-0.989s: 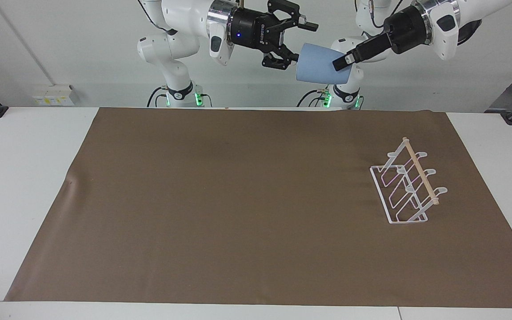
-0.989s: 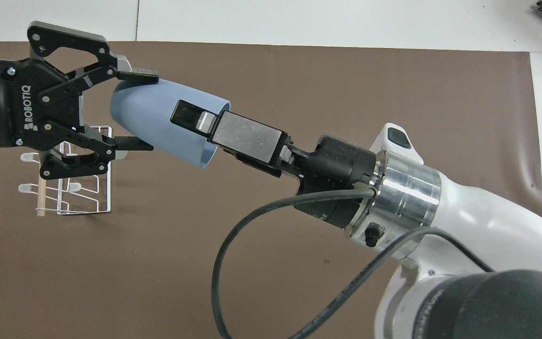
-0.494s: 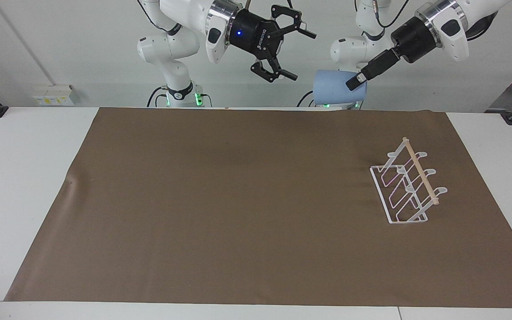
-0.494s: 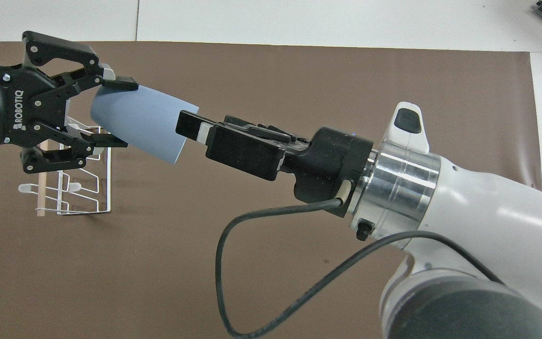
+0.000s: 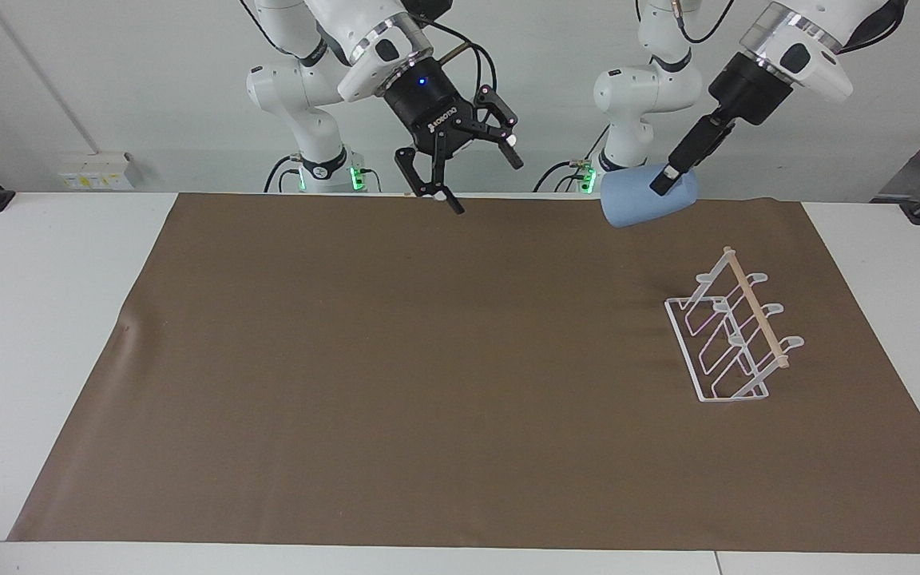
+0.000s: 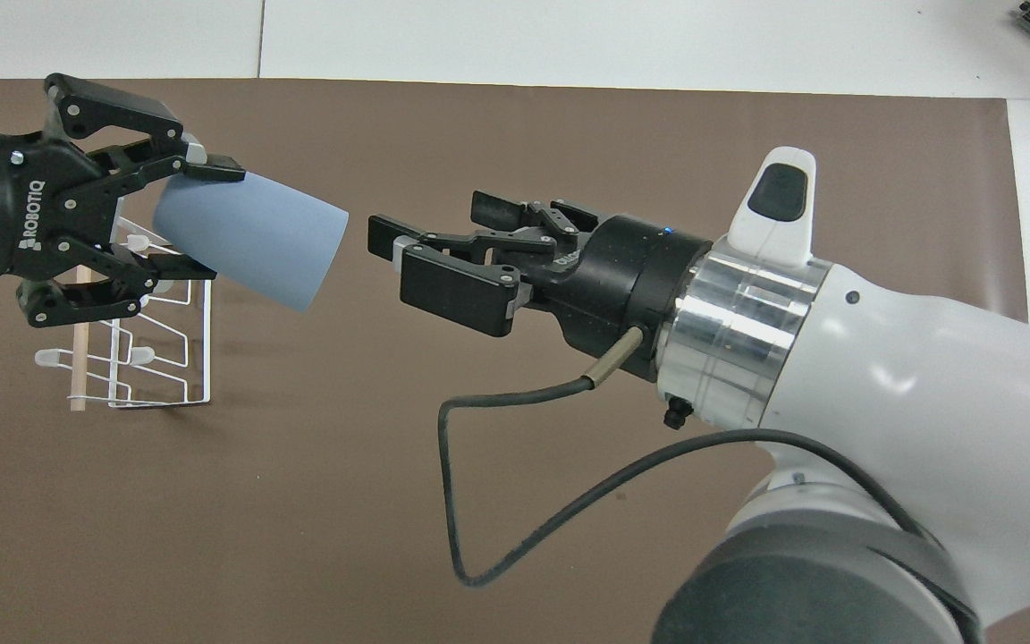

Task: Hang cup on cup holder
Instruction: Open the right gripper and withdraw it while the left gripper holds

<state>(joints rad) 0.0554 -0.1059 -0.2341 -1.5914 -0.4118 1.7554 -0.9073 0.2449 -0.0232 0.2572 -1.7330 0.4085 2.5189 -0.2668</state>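
The left gripper [image 5: 662,184] is pinching the cup [image 5: 642,201] above the brown mat; the right gripper [image 5: 472,172] is hanging spread, empty.

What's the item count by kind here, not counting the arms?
Light-blue cup: 1, held up in the air by the left gripper
White wire cup holder: 1
Brown mat: 1
Total: 3

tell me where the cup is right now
The cup is up in the air in the left gripper, over the brown mat toward the left arm's end, apart from the cup holder.
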